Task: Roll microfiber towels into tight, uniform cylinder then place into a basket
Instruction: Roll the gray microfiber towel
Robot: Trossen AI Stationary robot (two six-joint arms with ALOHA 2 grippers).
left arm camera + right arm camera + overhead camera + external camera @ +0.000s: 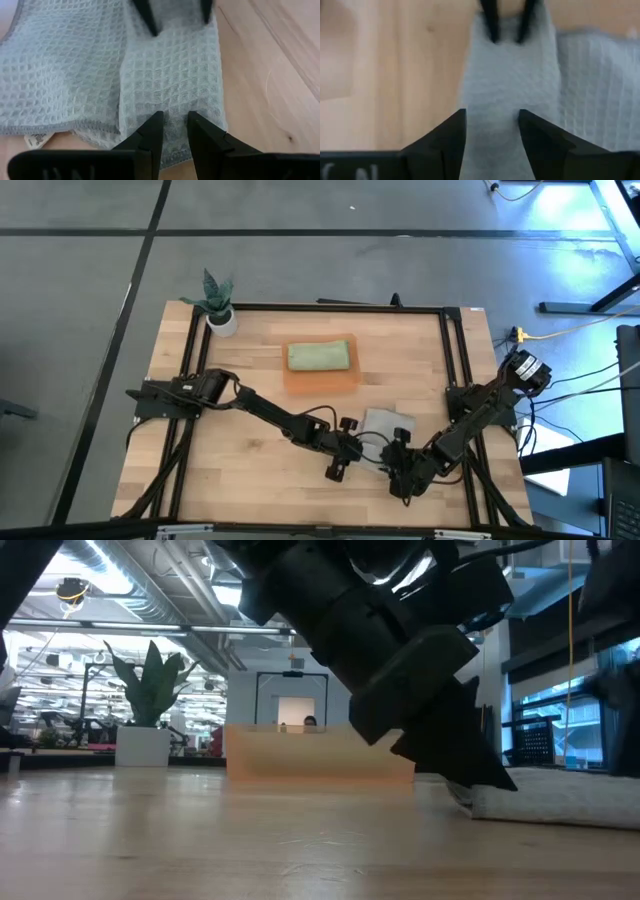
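Grey waffle-weave cloth, the towel (385, 423), is being rolled on the table (250, 480) well in front of the basket (322, 378): its folded strip is pinched at one end by the left gripper (173, 131) and the right gripper (492, 131) is part open over the other. By judgement the rolling step is in hand, and even turning from both ends is called for next so that the roll stays tight. A green towel (319, 357) is already held in the orange basket.
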